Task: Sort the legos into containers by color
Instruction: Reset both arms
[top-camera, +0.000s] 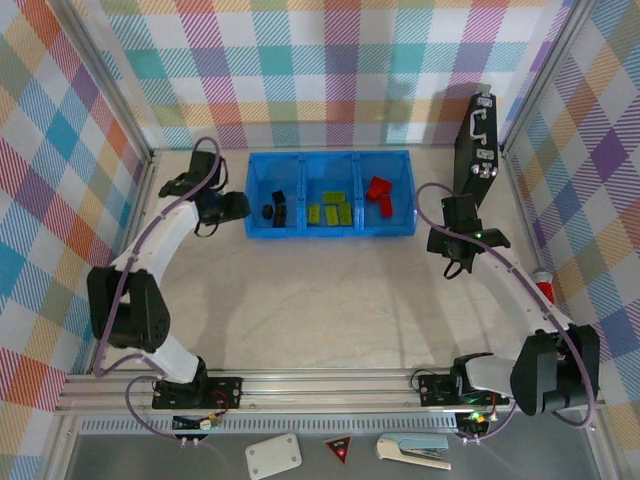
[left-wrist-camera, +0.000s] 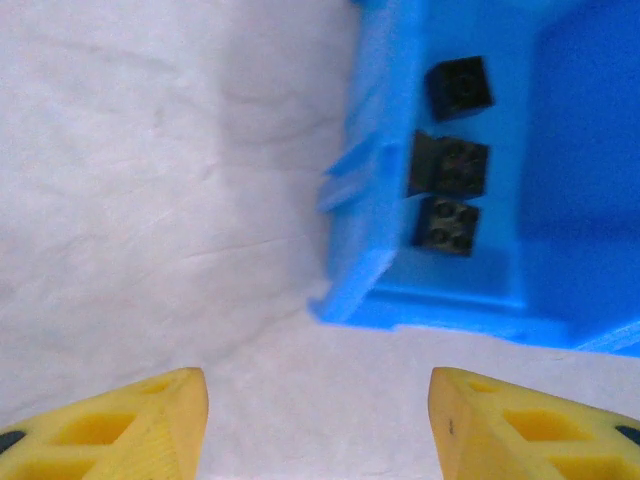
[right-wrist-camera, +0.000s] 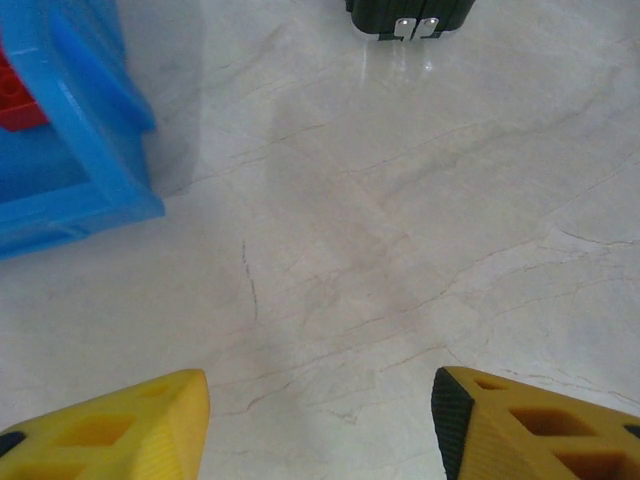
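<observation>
Where the overhead camera looks down past both arm bases, we note the long blue tray (top-camera: 330, 234) at the far side of the table (top-camera: 330, 310), its three compartments side by side. The black legos (top-camera: 274, 211) lie in the left compartment, the lime-green legos (top-camera: 331, 211) in the middle, and the red legos (top-camera: 379, 193) in the right. No loose brick is visible on the tabletop. The left gripper (top-camera: 236, 206) sits just beside the tray's left end, pointing toward it. The right gripper (top-camera: 461, 212) sits off the tray's right end, near the upright black case (top-camera: 478, 145). Jaw spacing is too small to read from here.

Left wrist: we see both yellow fingers (left-wrist-camera: 130, 420) set moderately apart, so the left gripper (left-wrist-camera: 318, 380) is parted with nothing between the jaws. It hangs over bare table (left-wrist-camera: 150, 200). Ahead lies a corner of the blue tray (left-wrist-camera: 365, 200). Four black legos (left-wrist-camera: 450, 168) rest inside in a cluster along the near wall.

Right wrist: yellow fingers (right-wrist-camera: 130, 425) are likewise apart, and the right gripper (right-wrist-camera: 320, 380) is parted and empty over the pale, veined tabletop (right-wrist-camera: 400, 220). A corner of the blue tray (right-wrist-camera: 90, 130) shows at the left edge, with a bit of red lego (right-wrist-camera: 15, 95) inside. The foot of the black case (right-wrist-camera: 405, 15) stands at the top edge, well apart from the tray.
</observation>
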